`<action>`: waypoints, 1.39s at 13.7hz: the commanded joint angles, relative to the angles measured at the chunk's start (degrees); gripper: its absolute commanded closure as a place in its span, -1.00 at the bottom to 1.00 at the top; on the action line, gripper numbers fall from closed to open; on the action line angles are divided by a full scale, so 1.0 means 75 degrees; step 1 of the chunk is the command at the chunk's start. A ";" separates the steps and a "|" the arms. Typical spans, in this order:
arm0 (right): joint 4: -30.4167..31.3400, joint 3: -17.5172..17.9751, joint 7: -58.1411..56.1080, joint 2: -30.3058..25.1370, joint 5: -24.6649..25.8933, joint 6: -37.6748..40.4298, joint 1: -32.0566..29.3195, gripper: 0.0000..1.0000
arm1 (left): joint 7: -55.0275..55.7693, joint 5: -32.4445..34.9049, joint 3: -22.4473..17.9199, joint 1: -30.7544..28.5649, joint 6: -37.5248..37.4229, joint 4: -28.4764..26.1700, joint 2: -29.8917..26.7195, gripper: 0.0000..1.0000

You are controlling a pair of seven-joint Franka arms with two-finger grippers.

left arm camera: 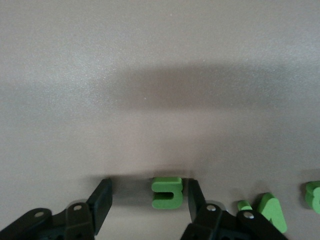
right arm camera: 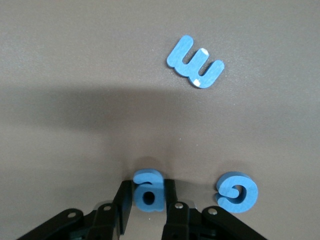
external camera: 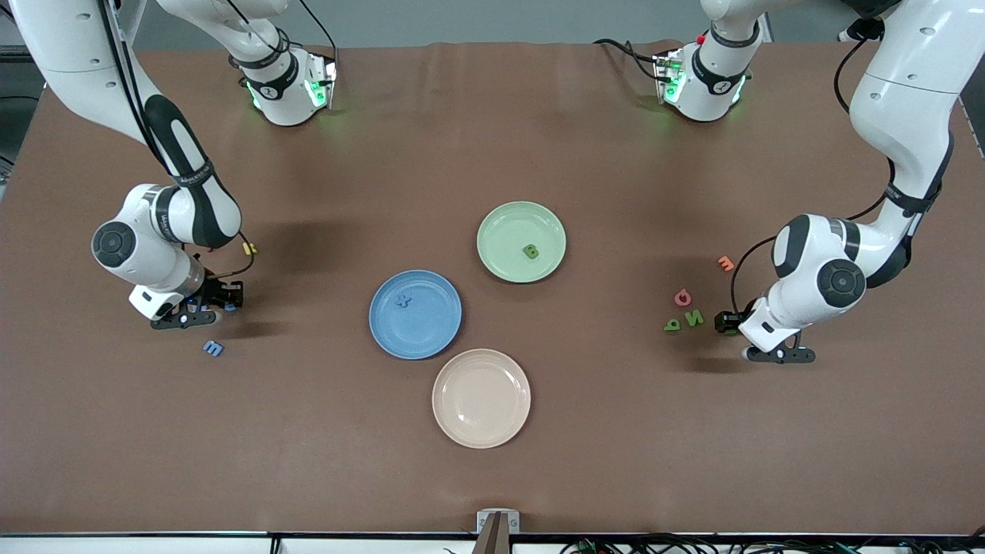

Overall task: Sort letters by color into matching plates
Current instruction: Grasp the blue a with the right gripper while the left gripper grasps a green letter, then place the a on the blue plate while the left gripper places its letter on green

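The blue plate (external camera: 432, 327) sits at the centre of the front view with one blue letter (external camera: 403, 301) on it; the green plate (external camera: 504, 229) lies just above it in the frame, carrying a green B (external camera: 530, 251); the cream plate (external camera: 481, 400) lies lowest, nearest the camera, close to the blue one.

At the right arm's end of the table the right gripper (external camera: 209, 305) is down at the tabletop; in the right wrist view its fingers (right arm camera: 124, 200) are closing on a blue a (right arm camera: 148, 190) standing on edge between them; a blue c (right arm camera: 237, 191) lies just beside it, and a blue E (right arm camera: 196, 62) lies flat, apart from both; in the front view that E (external camera: 213, 348) is low in the frame, nearer the camera than the gripper; a yellow letter (external camera: 248, 248) lies higher up.

At the left arm's end the left gripper (external camera: 727, 323) is also down at the table; the left wrist view shows its fingers (left arm camera: 102, 197) apart around a green letter (left arm camera: 167, 192), one finger touching it, the other clear of it; a green N (external camera: 695, 317) and a green P (external camera: 672, 325) lie just beside the gripper; a pink letter (external camera: 682, 296) and an orange letter (external camera: 725, 263) lie higher in the frame.
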State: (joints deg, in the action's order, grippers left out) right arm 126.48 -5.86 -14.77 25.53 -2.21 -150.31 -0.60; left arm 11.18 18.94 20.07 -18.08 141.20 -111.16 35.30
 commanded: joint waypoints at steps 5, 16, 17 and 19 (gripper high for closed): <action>-0.0142 0.0137 0.0036 0.0054 0.0072 -0.0011 -0.0084 0.86 | 0.0045 0.0135 0.0066 -0.0097 0.0123 -0.0190 -0.0196 0.02; -0.1161 0.0149 0.5325 -0.0814 0.0014 0.2862 0.3181 0.85 | 0.0068 0.0135 0.0276 -0.0062 -0.0122 -0.0155 -0.0780 1.00; -0.1242 0.0149 0.6064 -0.0779 -0.0009 0.2827 0.3615 0.85 | 0.0150 0.0124 0.0474 -0.0062 -0.0413 -0.0120 -0.0874 1.00; -0.1675 0.0149 0.7355 -0.0558 -0.0021 0.2815 0.4366 0.86 | 0.0523 0.0124 0.0861 -0.0051 -0.0778 -0.0026 -0.0992 1.00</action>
State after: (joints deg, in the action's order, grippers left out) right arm 116.99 -4.08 32.95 19.78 -2.26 -129.98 28.01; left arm 12.36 18.94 23.89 -18.16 138.14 -110.88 30.02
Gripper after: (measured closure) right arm 0.727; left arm 0.727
